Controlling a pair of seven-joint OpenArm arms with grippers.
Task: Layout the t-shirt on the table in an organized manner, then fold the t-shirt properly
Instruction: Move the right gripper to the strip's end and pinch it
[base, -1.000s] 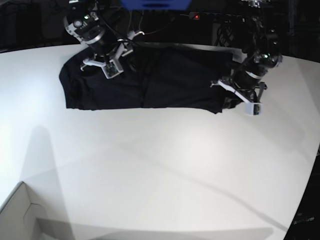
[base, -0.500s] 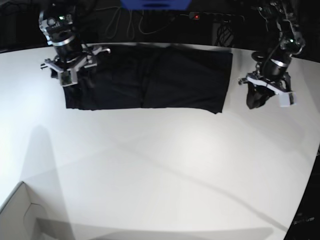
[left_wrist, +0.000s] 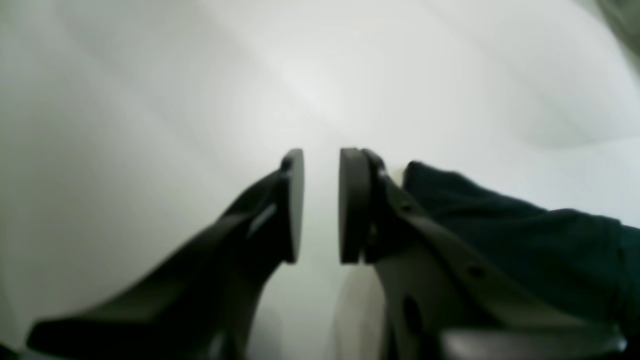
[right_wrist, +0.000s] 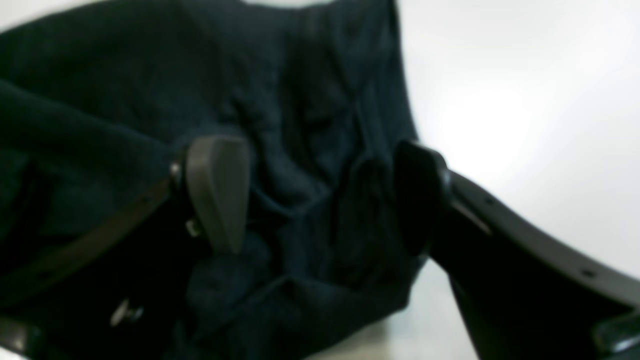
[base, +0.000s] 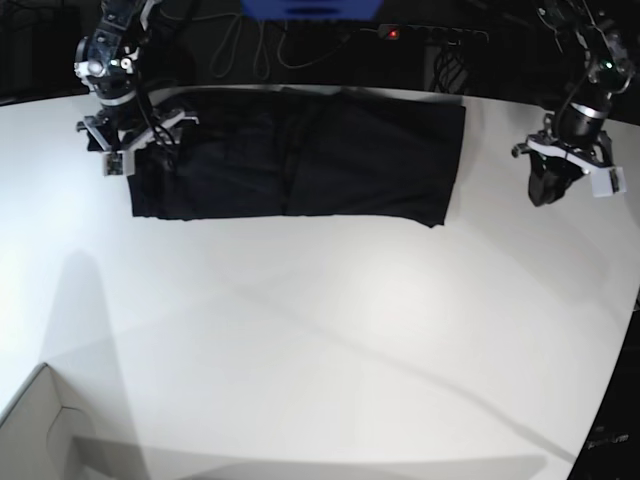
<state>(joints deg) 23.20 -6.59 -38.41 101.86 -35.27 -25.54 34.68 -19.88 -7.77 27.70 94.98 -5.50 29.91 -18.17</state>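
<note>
The black t-shirt lies flat as a wide rectangle at the far side of the white table. My right gripper is at the shirt's left end. In the right wrist view it is wide open, just above rumpled fabric, holding nothing. My left gripper hangs over bare table, well right of the shirt's right edge. In the left wrist view it is empty with only a narrow gap between the pads. A bit of black fabric shows to its right.
A white box corner sits at the front left. A blue object and cables lie in the dark behind the table's far edge. The table's curved edge runs down the right side.
My left gripper has left its place over the shirt's right edge and moved right, off the shirt. My right gripper has moved left across the shirt to its left end.
</note>
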